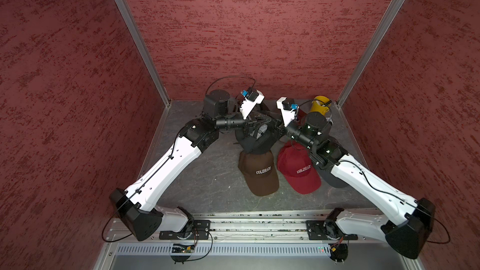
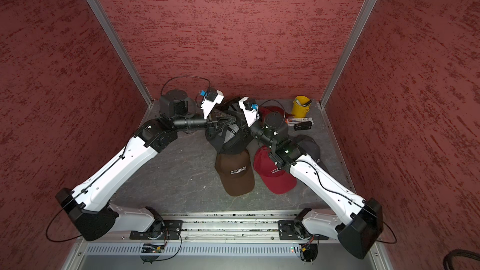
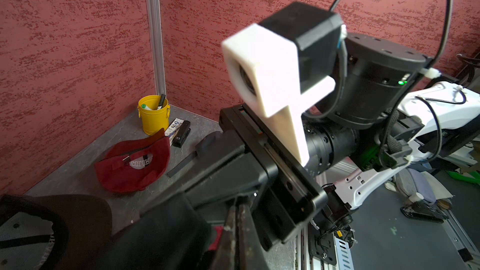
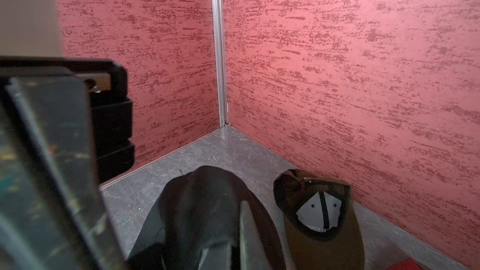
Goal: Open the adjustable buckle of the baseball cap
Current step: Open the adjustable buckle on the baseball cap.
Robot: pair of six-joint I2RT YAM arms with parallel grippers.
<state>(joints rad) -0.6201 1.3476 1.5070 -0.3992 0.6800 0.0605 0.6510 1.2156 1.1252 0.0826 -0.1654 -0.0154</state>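
The left gripper (image 3: 239, 211) has its jaws pressed together; what they pinch is lost in blur and black plastic. The right gripper (image 1: 275, 123), also closed, grips the black cap (image 1: 253, 142), which hangs raised between both arms above the table (image 1: 207, 185), behind the brown cap (image 1: 261, 175). Its buckle is hidden.

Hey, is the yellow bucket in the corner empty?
No, the bucket holds a green-capped marker and a black pen sticking out of its top.
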